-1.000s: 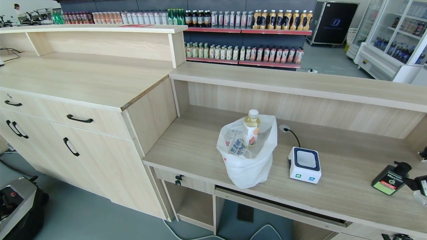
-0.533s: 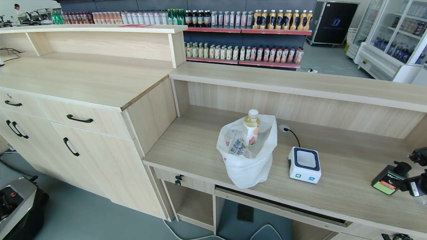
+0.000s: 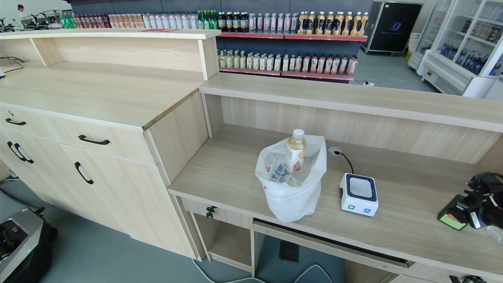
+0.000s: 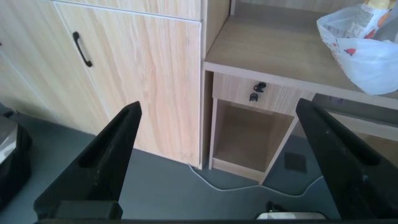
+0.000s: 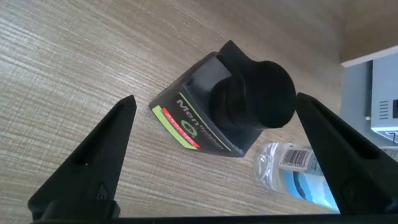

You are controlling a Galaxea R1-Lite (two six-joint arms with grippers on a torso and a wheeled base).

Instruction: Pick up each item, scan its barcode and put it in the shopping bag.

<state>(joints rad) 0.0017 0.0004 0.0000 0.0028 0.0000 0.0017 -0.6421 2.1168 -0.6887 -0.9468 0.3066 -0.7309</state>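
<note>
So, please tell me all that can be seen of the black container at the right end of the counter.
The black container stands on the wooden counter, cap up. It looks like hard plastic, wedge-shaped, with a wide round black cap and a green label with a red stripe. A clear bottle lies close beside it. The right gripper hangs open over it, fingers apart on either side.

The right gripper (image 3: 477, 204) covers much of the black bottle (image 3: 452, 214) in the head view, and the picture's edge cuts off the clear bottle (image 5: 292, 171) beside it. The shopping bag (image 3: 292, 196) hides the lower part of the tall bottle (image 3: 296, 151) inside it
</note>
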